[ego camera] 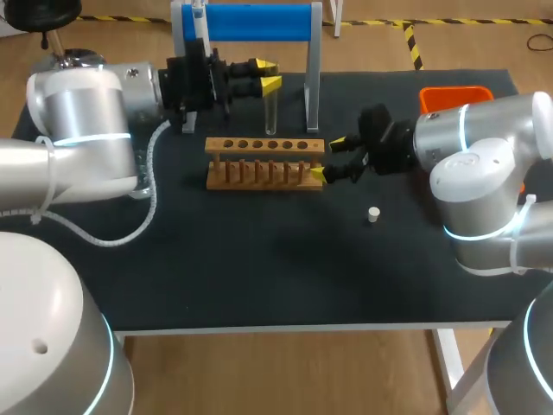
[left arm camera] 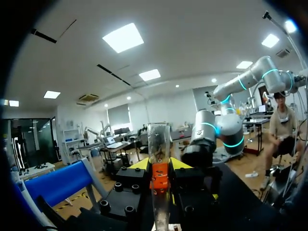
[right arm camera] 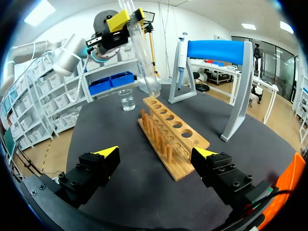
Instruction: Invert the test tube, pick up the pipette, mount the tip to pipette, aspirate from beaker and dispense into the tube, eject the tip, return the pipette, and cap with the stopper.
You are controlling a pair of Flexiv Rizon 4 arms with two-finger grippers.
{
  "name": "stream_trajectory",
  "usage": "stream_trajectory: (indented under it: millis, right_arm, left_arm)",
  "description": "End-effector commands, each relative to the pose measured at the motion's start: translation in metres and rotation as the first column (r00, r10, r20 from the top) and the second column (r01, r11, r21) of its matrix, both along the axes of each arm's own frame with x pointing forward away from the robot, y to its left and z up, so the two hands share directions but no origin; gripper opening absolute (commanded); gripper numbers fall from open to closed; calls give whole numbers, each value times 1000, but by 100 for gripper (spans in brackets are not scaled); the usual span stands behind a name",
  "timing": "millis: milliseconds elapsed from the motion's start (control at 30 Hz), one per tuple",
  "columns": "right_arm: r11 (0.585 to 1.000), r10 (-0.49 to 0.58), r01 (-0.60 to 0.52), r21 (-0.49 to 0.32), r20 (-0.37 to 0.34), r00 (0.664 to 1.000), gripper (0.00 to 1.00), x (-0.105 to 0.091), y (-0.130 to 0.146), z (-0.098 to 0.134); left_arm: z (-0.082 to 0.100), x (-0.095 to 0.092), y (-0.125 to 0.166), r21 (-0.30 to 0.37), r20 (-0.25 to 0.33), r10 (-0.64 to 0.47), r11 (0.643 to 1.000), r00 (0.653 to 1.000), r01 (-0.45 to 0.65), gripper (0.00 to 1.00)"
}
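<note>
Clamping test tube (ego camera: pixel 271 114) over rack (ego camera: pixel 264 164) with left gripper (ego camera: pixel 267 74), holding right gripper (ego camera: pixel 327 159) wide open and empty (pipette (right arm camera: pixel 180 55) and stopper (ego camera: pixel 373 214) untouched), judging only inversion under way

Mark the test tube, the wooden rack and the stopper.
test tube (ego camera: pixel 271 117), head view, middle of its glass body
wooden rack (ego camera: pixel 264 152), head view, front edge of its top board
stopper (ego camera: pixel 373 214), head view, its top face

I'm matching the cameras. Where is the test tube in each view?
Head view: test tube in left gripper, behind wooden rack.
Left wrist view: test tube between the gripper's fingers.
Right wrist view: test tube near the rack's far end.
Shared landmark: blue stand.
</note>
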State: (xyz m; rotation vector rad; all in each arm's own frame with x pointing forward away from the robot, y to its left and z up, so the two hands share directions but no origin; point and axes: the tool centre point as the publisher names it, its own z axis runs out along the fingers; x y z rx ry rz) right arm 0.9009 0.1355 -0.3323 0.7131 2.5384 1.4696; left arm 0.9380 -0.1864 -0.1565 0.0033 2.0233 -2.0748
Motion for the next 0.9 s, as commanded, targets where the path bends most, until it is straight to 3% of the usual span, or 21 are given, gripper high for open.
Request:
stream_trajectory:
  millis: [33,400,900]
  right_arm:
    - [1000,2,-2,-1,-2,1000,100,0,-1,1]
    - [1000,2,-2,-1,-2,1000,100,0,-1,1]
    - [1000,2,-2,-1,-2,1000,100,0,-1,1]
  left_arm:
    - [-9,8,-7,-24,-31,-11,1000,999,10,0]
    - [-18,18,-12,2,-108,24,1000,994,-24,0]
    - [-25,24,-11,16,-104,42,999,994,-41,0]
